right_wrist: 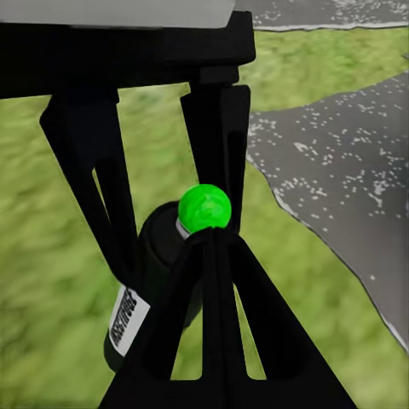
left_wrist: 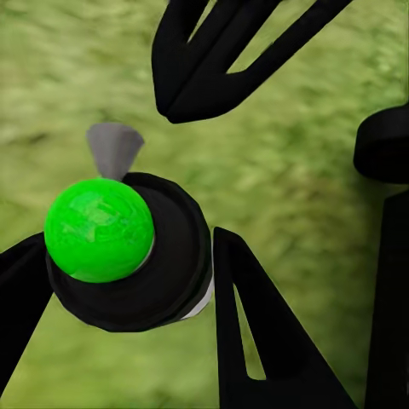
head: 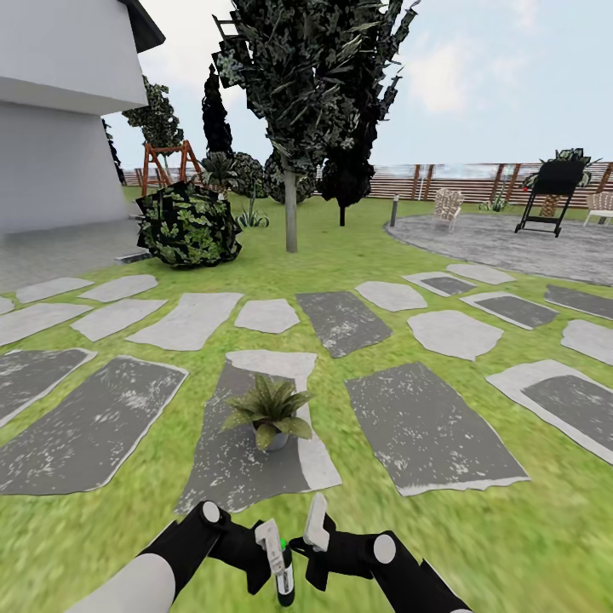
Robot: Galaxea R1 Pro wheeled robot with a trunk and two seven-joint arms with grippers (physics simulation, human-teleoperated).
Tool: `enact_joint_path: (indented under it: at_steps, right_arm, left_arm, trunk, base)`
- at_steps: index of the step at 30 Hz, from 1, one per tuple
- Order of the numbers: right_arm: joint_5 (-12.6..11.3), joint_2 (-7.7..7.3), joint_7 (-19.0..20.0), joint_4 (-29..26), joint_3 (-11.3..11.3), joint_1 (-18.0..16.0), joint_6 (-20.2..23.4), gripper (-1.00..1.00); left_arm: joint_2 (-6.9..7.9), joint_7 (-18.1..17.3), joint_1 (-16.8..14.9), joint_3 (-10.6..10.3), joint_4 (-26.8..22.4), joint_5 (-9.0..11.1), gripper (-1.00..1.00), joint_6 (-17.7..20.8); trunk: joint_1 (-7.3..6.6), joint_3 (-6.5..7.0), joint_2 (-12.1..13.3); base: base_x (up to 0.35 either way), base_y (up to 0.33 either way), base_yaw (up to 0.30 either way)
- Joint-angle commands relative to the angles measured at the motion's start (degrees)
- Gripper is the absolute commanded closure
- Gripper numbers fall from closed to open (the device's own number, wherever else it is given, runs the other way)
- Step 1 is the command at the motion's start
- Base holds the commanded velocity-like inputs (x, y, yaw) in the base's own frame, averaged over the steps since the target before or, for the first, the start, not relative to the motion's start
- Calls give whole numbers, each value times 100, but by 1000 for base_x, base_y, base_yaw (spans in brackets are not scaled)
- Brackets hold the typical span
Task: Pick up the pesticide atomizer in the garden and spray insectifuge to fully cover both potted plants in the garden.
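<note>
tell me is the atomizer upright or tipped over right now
Upright. In the head view the pesticide atomizer stands vertical, green knob on top, held off the grass between the left tool and right tool.

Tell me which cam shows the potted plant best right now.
Head view: the potted plant sits whole on a grey stepping stone, ahead of the grippers. The two wrist views give grass, stone and the pesticide atomizer at close range, no leaves of the plant.

1 potted plant (head: pixel 271 412) stands on a stepping stone (head: pixel 230 460) just ahead of the 2 grippers, which meet over the grass with the pesticide atomizer (head: pixel 283 569) between them, while a bush (head: pixel 187 225) and tree (head: pixel 291 204) stand farther back, left of a grill (head: pixel 549 197).
</note>
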Motion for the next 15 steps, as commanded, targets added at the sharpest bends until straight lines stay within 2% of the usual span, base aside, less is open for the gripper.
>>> enact_joint_path:
  at_steps: [1,15]
  right_arm:
    - [59,1,-3,-3,-8,-2,-35,100]
    - [63,1,-2,-2,-7,-2,-35,100]
  left_arm:
    - [-2,-7,-2,9,-7,-44,100,-58]
    - [7,-17,5,9,-7,-31,100,-67]
  trunk:
    - [-1,-5,-2]
    - [-1,-5,-2]
  base:
    - [0,0,0]
    - [0,0,0]
